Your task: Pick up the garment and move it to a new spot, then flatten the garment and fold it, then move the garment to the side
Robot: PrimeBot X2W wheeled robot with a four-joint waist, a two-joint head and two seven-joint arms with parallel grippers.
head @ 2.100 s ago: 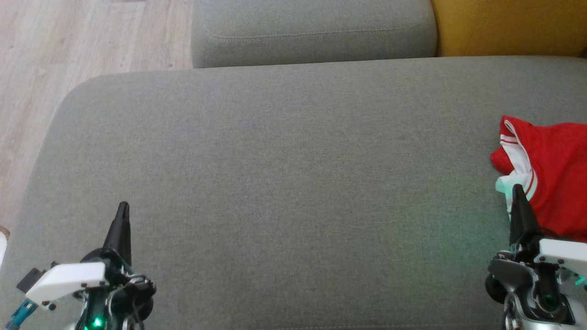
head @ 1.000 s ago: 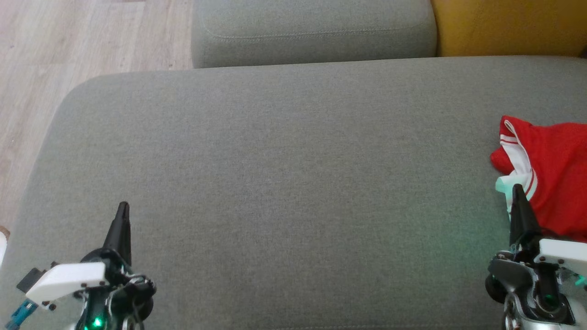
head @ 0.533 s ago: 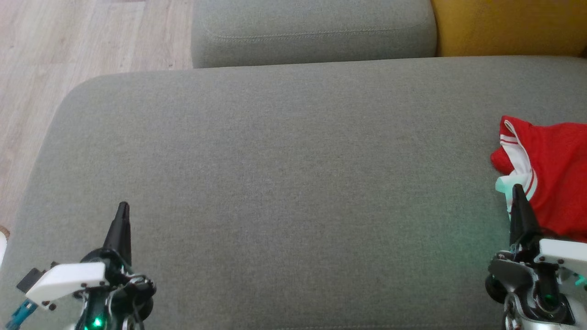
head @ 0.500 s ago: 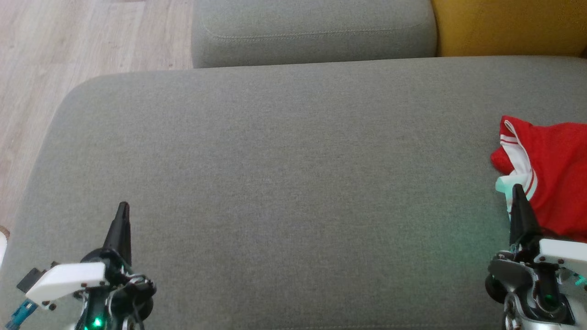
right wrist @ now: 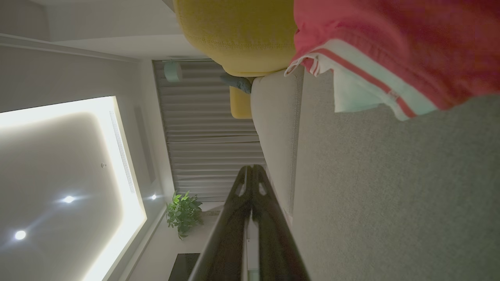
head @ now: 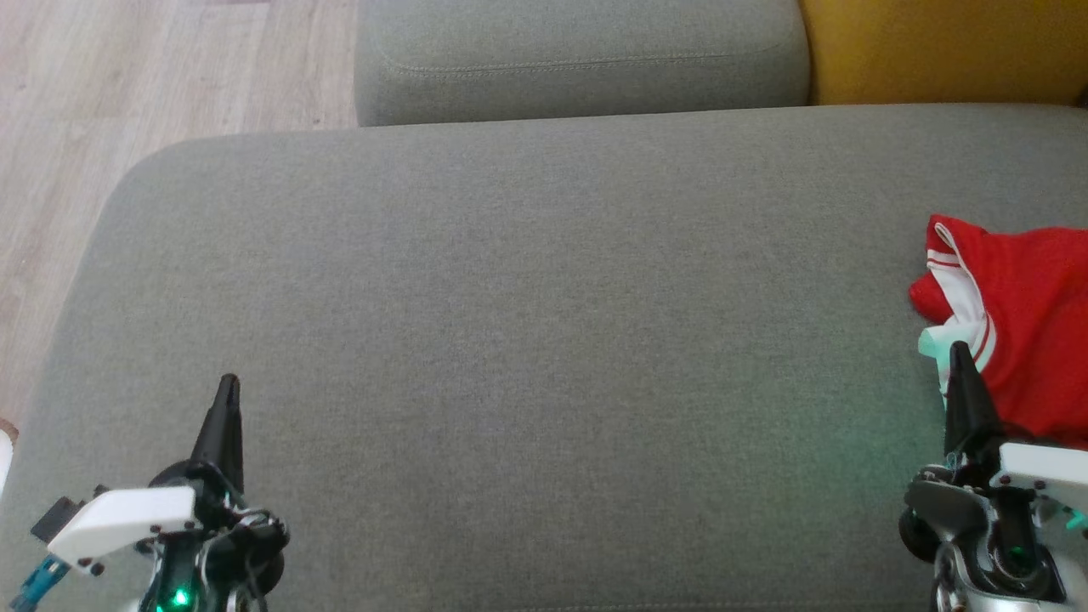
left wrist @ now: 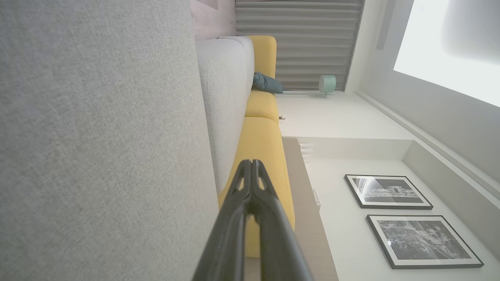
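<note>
The garment (head: 1024, 314) is red with white striped trim and lies crumpled at the right edge of the grey sofa seat (head: 527, 340); part of it runs out of the head view. My right gripper (head: 960, 350) is shut and empty, its tips just in front of the garment's white trim. In the right wrist view the garment (right wrist: 394, 50) lies ahead and to one side of the shut right gripper (right wrist: 252, 168). My left gripper (head: 228, 382) is shut and empty over the seat's near left part. In the left wrist view, the left gripper (left wrist: 250, 163) has its tips together.
A grey backrest cushion (head: 578, 59) stands behind the seat, with a yellow cushion (head: 943, 51) beside it at the far right. Wooden floor (head: 102, 127) lies past the seat's left edge. The left wrist view looks along the yellow sofa (left wrist: 261, 148) towards framed pictures (left wrist: 386, 191).
</note>
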